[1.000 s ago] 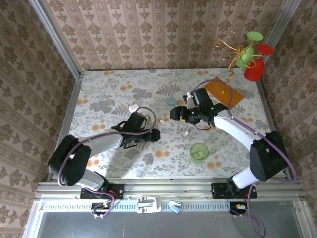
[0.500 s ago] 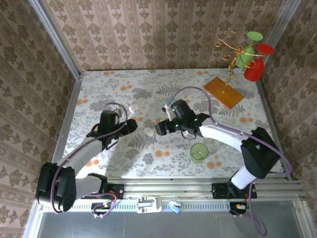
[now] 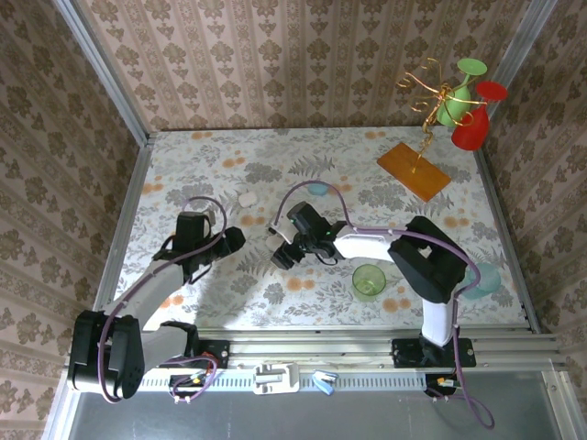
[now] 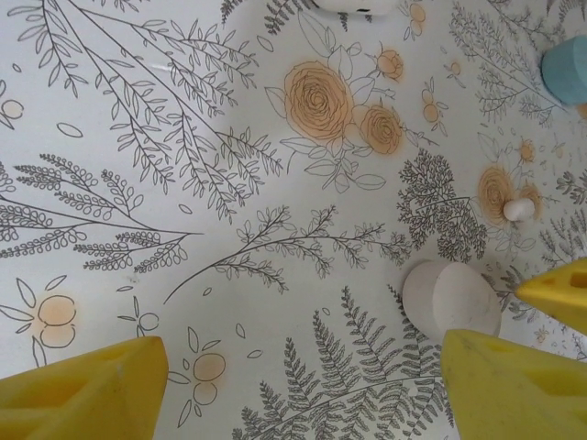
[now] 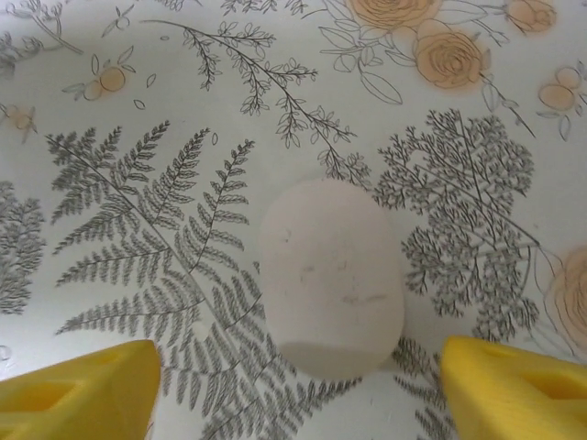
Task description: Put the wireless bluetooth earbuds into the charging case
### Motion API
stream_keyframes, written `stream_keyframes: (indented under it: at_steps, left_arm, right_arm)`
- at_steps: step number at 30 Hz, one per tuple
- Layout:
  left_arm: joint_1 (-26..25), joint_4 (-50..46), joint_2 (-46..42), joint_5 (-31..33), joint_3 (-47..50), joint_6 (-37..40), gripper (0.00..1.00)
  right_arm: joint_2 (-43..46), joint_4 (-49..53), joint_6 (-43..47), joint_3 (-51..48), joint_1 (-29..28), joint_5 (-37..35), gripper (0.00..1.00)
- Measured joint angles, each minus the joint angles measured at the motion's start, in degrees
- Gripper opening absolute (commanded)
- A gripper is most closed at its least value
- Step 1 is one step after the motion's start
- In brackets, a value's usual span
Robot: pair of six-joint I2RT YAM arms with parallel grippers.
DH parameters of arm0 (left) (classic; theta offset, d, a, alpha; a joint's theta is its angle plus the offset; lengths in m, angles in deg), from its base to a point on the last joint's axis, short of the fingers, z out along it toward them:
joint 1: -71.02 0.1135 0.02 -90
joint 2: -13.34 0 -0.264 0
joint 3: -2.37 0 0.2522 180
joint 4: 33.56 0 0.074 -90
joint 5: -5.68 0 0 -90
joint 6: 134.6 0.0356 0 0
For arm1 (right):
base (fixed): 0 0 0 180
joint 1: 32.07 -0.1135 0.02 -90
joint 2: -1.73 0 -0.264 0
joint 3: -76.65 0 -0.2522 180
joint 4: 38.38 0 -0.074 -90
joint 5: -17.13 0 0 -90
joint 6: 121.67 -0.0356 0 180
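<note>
Pointing at a white case [image 5: 330, 275], the right gripper [image 5: 298, 380] has wide fingers. Left gripper [image 4: 298, 390] gapes wide near an earbud [image 4: 518, 209]

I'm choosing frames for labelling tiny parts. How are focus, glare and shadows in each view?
Top external: evenly lit, no glare, soft arm shadows on the tablecloth. Left wrist: print sharp, the small white earbud readable, the yellow fingers at the bottom slightly soft. Right wrist: white case crisp, faint shadow at its near edge.
</note>
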Motion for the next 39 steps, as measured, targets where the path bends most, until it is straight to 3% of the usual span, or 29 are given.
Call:
stream_keyframes:
  at_steps: [6, 15, 18, 20, 29, 33, 35, 38, 39]
  left_arm:
    - [0.28, 0.07, 0.00, -0.42, 0.02, 1.09, 0.79]
    - [0.33, 0.09, 0.00, -1.05, 0.02, 1.95, 0.79]
    - [0.33, 0.24, 0.00, -1.07, 0.02, 1.97, 0.79]
    - [0.33, 0.35, 0.00, -1.07, 0.02, 2.10, 0.79]
    - [0.31, 1.16, -0.02, -1.11, 0.20, 2.80, 0.82]
    - [0.24, 4.76, -0.83, -1.07, 1.79, 4.44, 0.86]
    - [-0.46, 9.35, -1.20, -0.44, 3.19, 6.12, 0.93]
    - [-3.80, 16.98, -1.51, 2.08, 4.52, 11.21, 0.98]
    - [-5.42, 19.15, -1.53, 3.19, 4.52, 13.33, 0.96]
  right_arm:
    - [-3.89, 0.31, 1.99, 3.85, 0.00, 0.02, 0.58]
    - [-5.62, 1.64, 3.34, 4.50, 0.02, 0.09, 0.62]
    - [-5.64, 1.99, 3.69, 4.50, 0.09, 0.09, 0.57]
    - [-5.68, 2.54, 3.91, 4.50, 0.17, 0.17, 0.49]
    - [-5.68, 2.97, 5.18, 4.52, 0.33, 0.96, 0.42]
    - [-4.11, 4.52, 5.16, 4.00, 0.68, 1.38, 0.37]
    - [-1.60, 5.64, 4.94, 2.86, 0.96, 1.81, 0.36]
    - [4.28, 7.80, 4.48, 0.81, 2.43, 3.69, 0.33]
    - [6.71, 8.74, 4.31, 0.31, 3.32, 4.61, 0.33]
